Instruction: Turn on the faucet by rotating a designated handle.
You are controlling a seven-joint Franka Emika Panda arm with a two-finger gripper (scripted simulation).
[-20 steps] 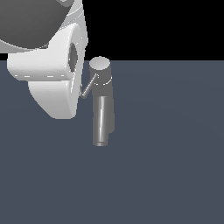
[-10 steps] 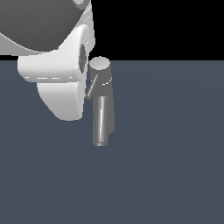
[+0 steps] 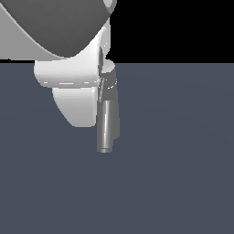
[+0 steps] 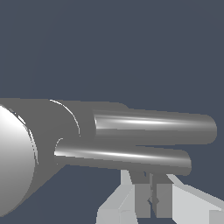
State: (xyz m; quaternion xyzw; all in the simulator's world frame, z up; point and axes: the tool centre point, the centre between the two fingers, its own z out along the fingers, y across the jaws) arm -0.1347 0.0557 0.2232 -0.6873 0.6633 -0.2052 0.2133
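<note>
Dark slate floor (image 3: 183, 173) filled the lower scene under a black backdrop, with nothing else on it that we could see. Reading the exterior view from its left: the white gripper (image 3: 73, 98) bulked large there, its body pressed up against the faucet (image 3: 109, 123), which stood just right of it near the frame's middle. The faucet's capped top was partly hidden behind the gripper; only the thick spout (image 3: 108, 128) showed clearly, running down toward the camera.

In the wrist view the gripper (image 4: 151, 197) sat just beside the handle (image 4: 127, 155). We judged its fingers (image 4: 142, 192) drawn close together with only a narrow slit between them, and pinching nothing; the handle lay just beyond the tips, and contact could not be confirmed.

Orientation: the handle's long axis ran straight out from the faucet body, close alongside the spout and pointing the same general way, free end away from the cap. It was markedly slimmer than the spout.

Risks, as we judged them: the fingertips could slide off the thin round rod if the push came near its free end or off-axis. The gripper body crowding the cylinder could also bear on the fixture instead of the handle, stalling rotation. Spout and handle lay close, so a misaimed push could land on the spout.
</note>
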